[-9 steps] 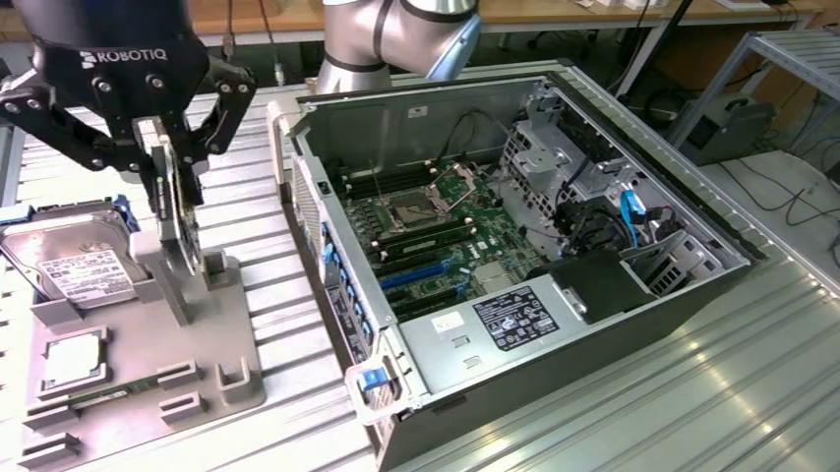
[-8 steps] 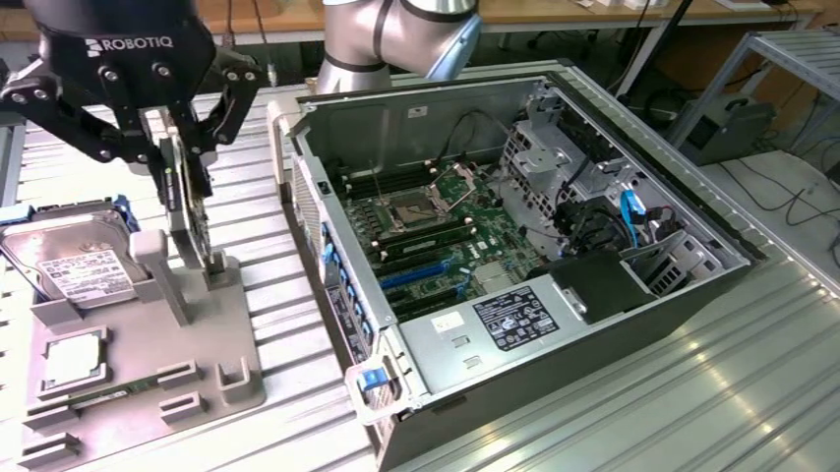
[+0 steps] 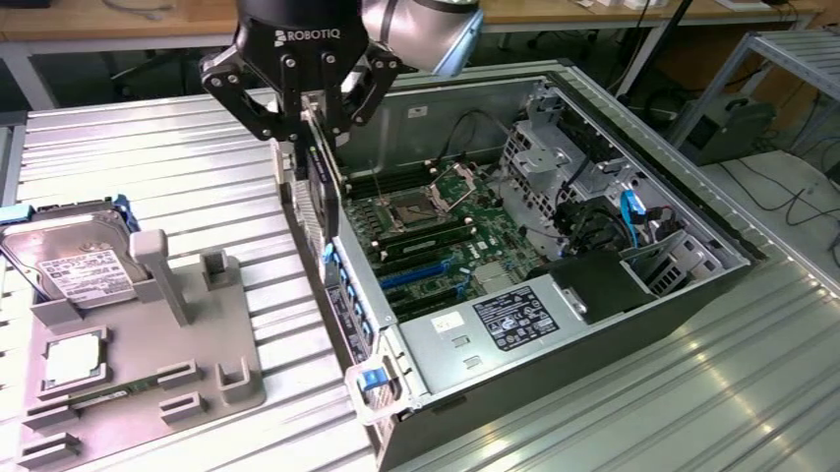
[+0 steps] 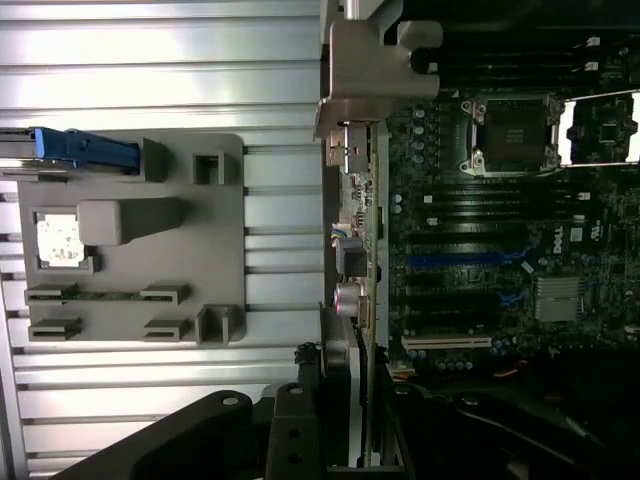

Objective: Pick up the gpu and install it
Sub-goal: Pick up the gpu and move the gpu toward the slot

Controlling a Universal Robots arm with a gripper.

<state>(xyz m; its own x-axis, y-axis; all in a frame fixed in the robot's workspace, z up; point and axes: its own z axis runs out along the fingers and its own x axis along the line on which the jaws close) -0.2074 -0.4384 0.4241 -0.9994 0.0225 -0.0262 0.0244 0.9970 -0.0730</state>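
The gpu [image 3: 319,192] is a thin black card hanging upright and edge-on from my gripper [image 3: 315,126], whose fingers are shut on its upper edge. It hovers over the open computer case's [image 3: 434,369] wall on the exterior view's left, just beside the motherboard [image 3: 440,246]. In the wrist view the gpu [image 4: 352,290] runs edge-on away from my gripper [image 4: 345,425], and its silver bracket [image 4: 372,70] is at the far end. It lies along the boundary between the table and the motherboard [image 4: 500,260], near the blue and white expansion slots [image 4: 460,262].
A grey parts holder [image 3: 197,334] on the ribbed metal table carries a silver hard drive [image 3: 73,265], a small silver chip [image 3: 73,359] and a green memory stick [image 3: 112,393]. Drive cages and cables [image 3: 617,216] fill the case's far side. A blue latch [image 3: 374,379] sits at its near corner.
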